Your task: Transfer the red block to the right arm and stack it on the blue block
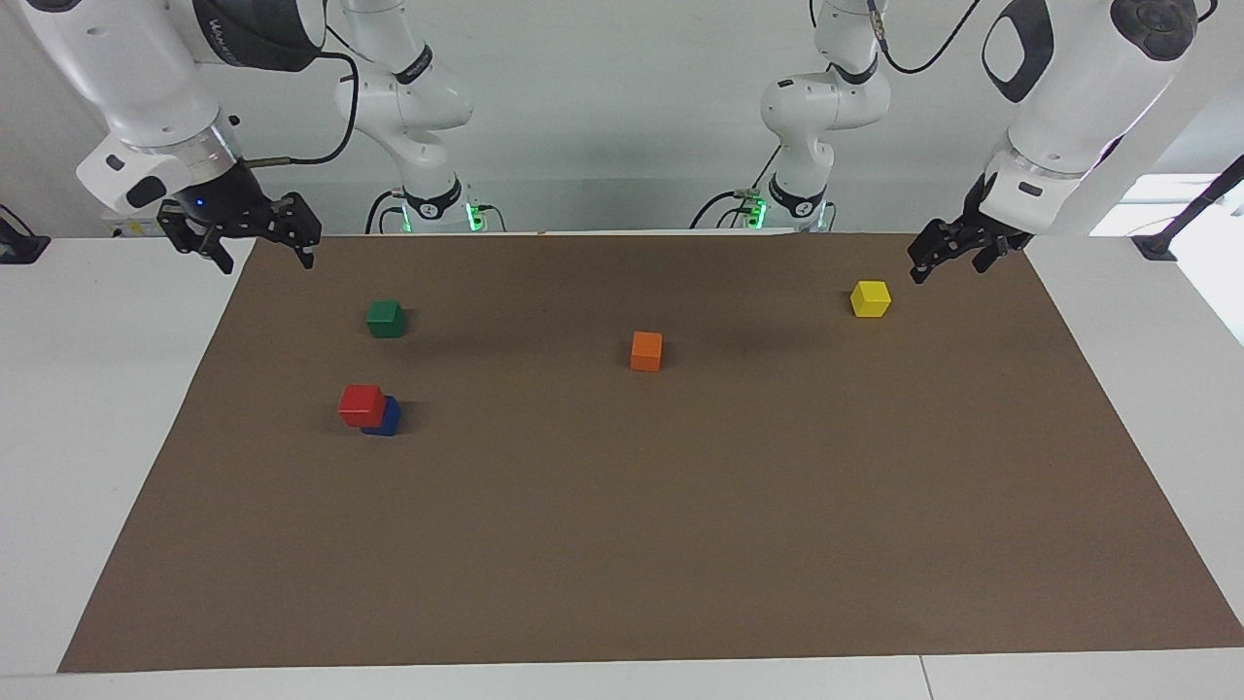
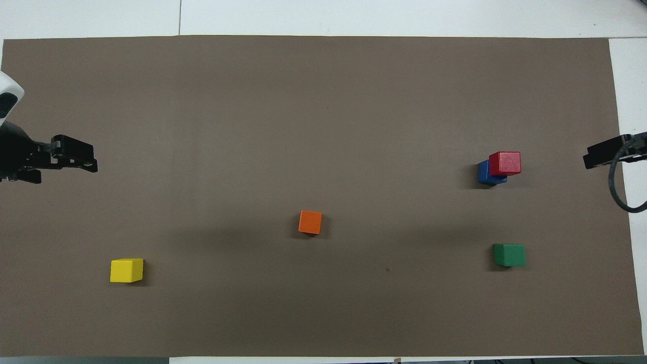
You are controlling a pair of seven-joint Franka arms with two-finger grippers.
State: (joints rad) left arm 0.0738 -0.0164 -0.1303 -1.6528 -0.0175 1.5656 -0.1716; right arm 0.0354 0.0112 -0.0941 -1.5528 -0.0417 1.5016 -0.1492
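The red block [image 1: 362,404] [image 2: 505,163] rests on top of the blue block [image 1: 386,418] [image 2: 487,173], offset toward the right arm's end of the table so part of the blue top shows. My right gripper [image 1: 267,261] [image 2: 587,160] hangs open and empty in the air over the mat's edge at its own end, well apart from the stack. Over the mat's edge at the other end, well apart from the yellow cube [image 1: 871,298], my left gripper [image 1: 931,268] [image 2: 95,165] is raised, open and holding nothing.
A green cube [image 1: 386,318] [image 2: 509,255] lies nearer to the robots than the stack. An orange cube [image 1: 646,351] [image 2: 310,222] sits mid-mat. The yellow cube [image 2: 127,270] lies toward the left arm's end. A brown mat [image 1: 680,544] covers the white table.
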